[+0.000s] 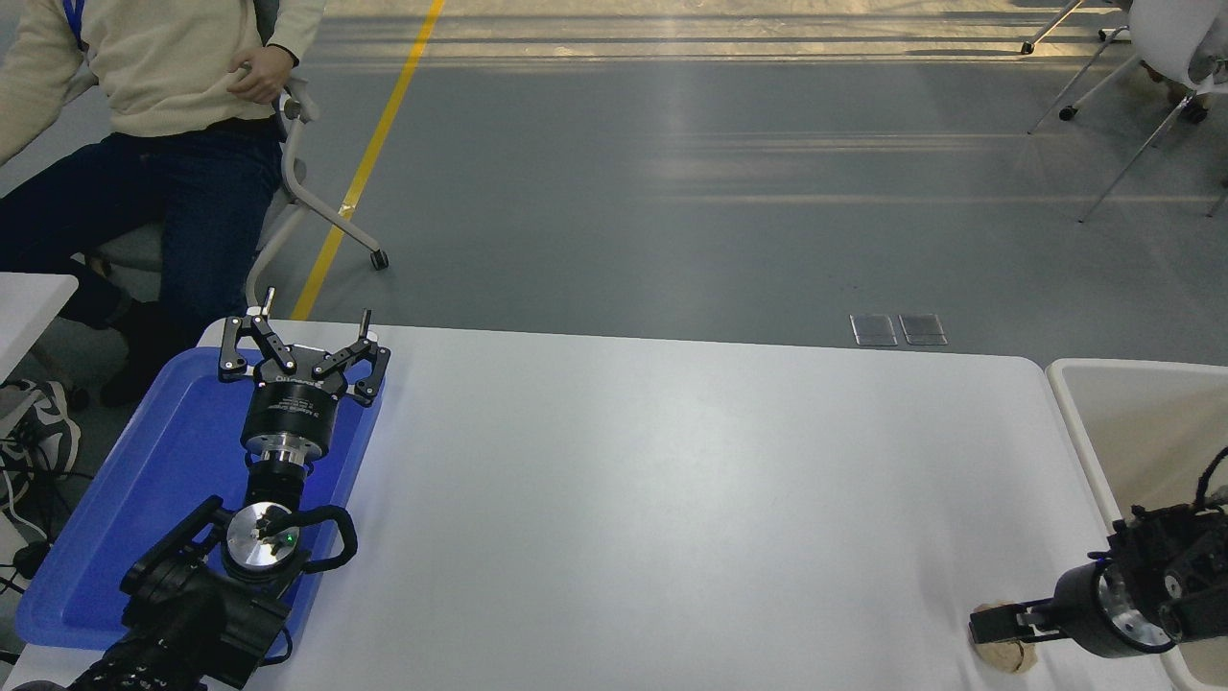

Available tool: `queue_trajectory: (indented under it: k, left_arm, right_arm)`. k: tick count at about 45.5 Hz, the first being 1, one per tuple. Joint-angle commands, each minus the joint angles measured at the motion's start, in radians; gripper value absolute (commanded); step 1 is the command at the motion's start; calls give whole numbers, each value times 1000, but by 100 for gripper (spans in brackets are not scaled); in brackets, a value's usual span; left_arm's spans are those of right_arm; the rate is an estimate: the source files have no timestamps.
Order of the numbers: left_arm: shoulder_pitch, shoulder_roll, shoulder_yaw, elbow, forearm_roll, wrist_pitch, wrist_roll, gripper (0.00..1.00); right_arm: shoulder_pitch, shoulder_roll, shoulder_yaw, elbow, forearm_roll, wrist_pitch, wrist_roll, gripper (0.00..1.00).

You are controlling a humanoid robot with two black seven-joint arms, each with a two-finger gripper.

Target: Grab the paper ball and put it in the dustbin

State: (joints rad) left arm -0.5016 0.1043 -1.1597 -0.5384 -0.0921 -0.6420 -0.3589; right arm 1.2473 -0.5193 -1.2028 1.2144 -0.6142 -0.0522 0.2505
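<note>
Paper ball (1005, 655) sits at the table's (672, 499) near right corner beside the dustbin (1074, 403), the right gripper (998, 629) open and coming down over it.

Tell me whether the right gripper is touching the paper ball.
Not touching yet. In the head view the right gripper lies directly over the paper ball at the table's near right corner, its black fingers open and still coming down over the ball.
</note>
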Motion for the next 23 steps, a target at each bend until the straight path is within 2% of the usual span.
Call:
queue_trajectory:
  k: [1,14,23]
  left_arm:
    - [0,0,0,0,0,1,0,100]
    - [0,0,0,0,0,1,0,100]
    - [0,0,0,0,0,1,0,100]
  right_arm:
    - [-26,5,14,-30,1,-3,0,99]
    - [-26,5,15,-47,-10,-5,3,95]
    - [-34,18,22,-53,-12,-5,4,87]
